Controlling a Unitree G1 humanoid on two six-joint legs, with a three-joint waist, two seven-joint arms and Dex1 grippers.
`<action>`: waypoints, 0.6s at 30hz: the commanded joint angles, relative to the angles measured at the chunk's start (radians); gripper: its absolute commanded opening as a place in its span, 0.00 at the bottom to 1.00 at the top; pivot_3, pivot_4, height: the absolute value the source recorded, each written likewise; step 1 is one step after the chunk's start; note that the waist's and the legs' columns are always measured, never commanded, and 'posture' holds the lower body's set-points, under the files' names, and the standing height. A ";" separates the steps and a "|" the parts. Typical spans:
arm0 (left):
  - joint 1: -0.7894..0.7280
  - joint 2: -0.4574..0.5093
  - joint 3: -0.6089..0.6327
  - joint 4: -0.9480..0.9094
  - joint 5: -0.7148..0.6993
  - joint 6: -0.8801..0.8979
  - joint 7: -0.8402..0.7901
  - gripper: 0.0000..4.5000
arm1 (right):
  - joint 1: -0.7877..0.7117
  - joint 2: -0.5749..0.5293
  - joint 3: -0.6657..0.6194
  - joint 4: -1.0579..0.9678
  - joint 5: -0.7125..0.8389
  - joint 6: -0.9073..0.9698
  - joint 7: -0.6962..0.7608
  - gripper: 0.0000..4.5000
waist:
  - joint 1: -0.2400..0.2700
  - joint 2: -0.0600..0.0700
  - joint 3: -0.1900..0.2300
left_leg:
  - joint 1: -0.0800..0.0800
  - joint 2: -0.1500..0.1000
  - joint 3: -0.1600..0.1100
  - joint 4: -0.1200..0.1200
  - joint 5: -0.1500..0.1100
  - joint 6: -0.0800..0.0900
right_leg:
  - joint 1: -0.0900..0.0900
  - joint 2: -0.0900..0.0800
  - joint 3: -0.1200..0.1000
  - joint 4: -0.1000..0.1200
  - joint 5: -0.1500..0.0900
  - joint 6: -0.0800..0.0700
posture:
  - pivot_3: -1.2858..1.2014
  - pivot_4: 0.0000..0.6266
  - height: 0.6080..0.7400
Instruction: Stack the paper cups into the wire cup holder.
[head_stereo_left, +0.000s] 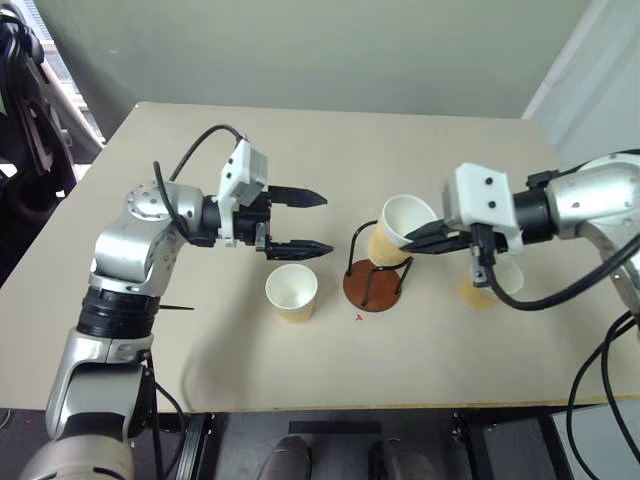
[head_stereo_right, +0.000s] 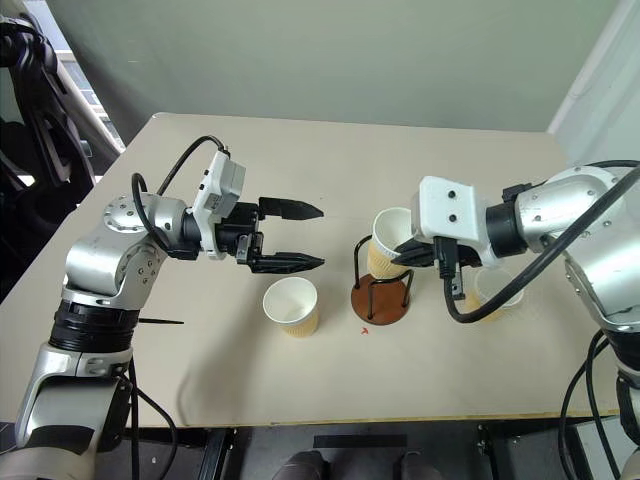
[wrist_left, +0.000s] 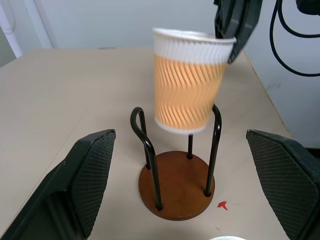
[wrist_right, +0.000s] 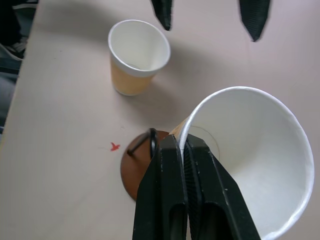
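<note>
Left eye view: table (head_stereo_left: 180, 360). Wire cup holder (head_stereo_left: 372, 285), upright well back from the front edge. Held cup (head_stereo_left: 399, 228), tilted above the holder's loops, its rim pinched in the closed jaws of the right gripper (head_stereo_left: 415, 240). Second cup (head_stereo_left: 291, 292), standing beside the holder, just below the left gripper (head_stereo_left: 312, 222), jaws wide, empty. Third cup (head_stereo_left: 497, 283), partly hidden under the right arm.
</note>
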 joint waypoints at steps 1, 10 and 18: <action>-0.012 0.006 0.030 -0.020 0.000 -0.019 0.008 1.00 | -0.008 0.004 0.001 -0.024 -0.011 -0.015 -0.001 0.01 | 0.000 0.000 0.000 | 0.000 0.000 0.000 0.000 0.000 0.000 | 0.000 0.000 0.000 0.000 0.000 0.000 | 0.52 0.24 1.00; -0.015 0.005 0.029 -0.015 -0.002 -0.024 0.013 1.00 | -0.025 0.038 0.014 -0.012 -0.031 -0.017 -0.017 0.60 | 0.000 0.000 0.000 | 0.000 0.000 0.000 0.000 0.000 0.000 | 0.000 0.000 0.000 0.000 0.000 0.000 | 0.52 0.24 1.00; -0.019 0.004 0.026 -0.010 -0.003 -0.024 0.012 1.00 | -0.041 0.094 -0.023 -0.004 -0.004 0.011 -0.063 0.75 | -0.002 0.000 0.000 | 0.000 0.000 0.000 0.000 0.000 0.000 | 0.000 0.000 0.000 0.000 0.000 0.000 | 0.52 0.24 1.00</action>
